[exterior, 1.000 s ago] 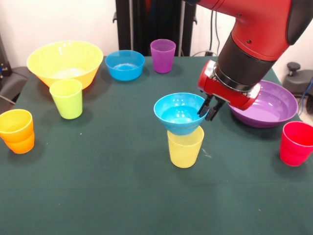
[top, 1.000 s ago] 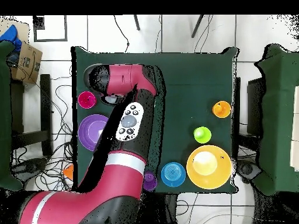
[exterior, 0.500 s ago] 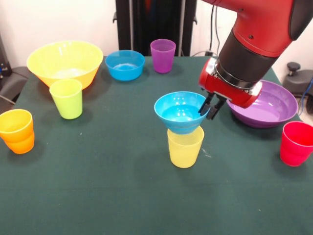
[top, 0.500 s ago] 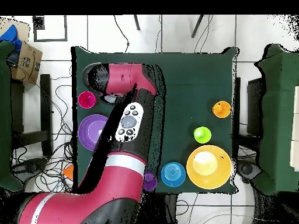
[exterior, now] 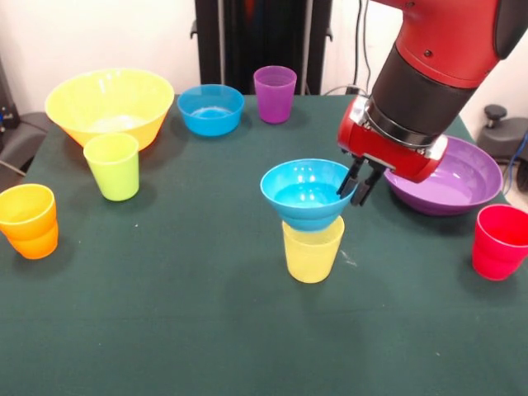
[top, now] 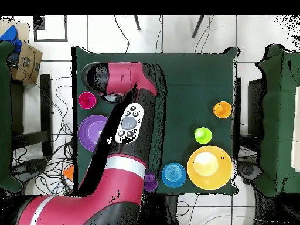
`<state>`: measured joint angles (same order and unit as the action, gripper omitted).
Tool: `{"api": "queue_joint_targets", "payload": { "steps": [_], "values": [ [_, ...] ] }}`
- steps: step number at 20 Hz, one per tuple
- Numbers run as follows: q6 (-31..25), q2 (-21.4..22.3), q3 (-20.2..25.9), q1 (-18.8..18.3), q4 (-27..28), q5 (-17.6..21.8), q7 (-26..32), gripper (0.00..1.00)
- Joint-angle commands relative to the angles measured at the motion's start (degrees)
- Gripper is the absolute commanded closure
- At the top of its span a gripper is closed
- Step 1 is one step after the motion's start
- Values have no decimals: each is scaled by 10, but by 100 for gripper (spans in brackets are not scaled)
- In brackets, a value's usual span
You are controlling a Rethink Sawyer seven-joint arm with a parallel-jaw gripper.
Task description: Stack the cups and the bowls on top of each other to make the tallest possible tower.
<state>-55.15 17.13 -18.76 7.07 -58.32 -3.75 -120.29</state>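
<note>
The claw [exterior: 356, 183] is pinching the right rim of the small blue bowl [exterior: 304, 195] — which is held just above the yellow cup [exterior: 312, 252] — on the green counter [exterior: 190, 313].

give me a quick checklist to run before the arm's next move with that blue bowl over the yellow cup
1. Blue bowl seated in the yellow cup: not yet, its base is still held above the cup's mouth, roughly level.
2. Yellow cup upright on the table: ok.
3. Gripper grip state: ok, jaws look closed on the bowl's rim at its right side in the front view.
4. Bowl centred over the cup: cannot tell, it looks shifted slightly left in the front view, and the arm hides it in the overhead view.
5. Next pieces within sight: ok, second blue bowl and purple cup stand free.
6. Space around the yellow cup: ok, purple bowl sits apart.
</note>
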Motion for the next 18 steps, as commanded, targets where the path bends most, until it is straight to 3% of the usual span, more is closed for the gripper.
{"api": "queue_joint_targets", "payload": {
  "steps": [1, 7, 18],
  "values": [
    [67, -1, 41, 6, -28, -8, -99, 100],
    [86, -2, 42, 8, -44, -11, -103, 100],
    [65, -1, 43, 8, -47, -13, -95, 100]
  ]
}}
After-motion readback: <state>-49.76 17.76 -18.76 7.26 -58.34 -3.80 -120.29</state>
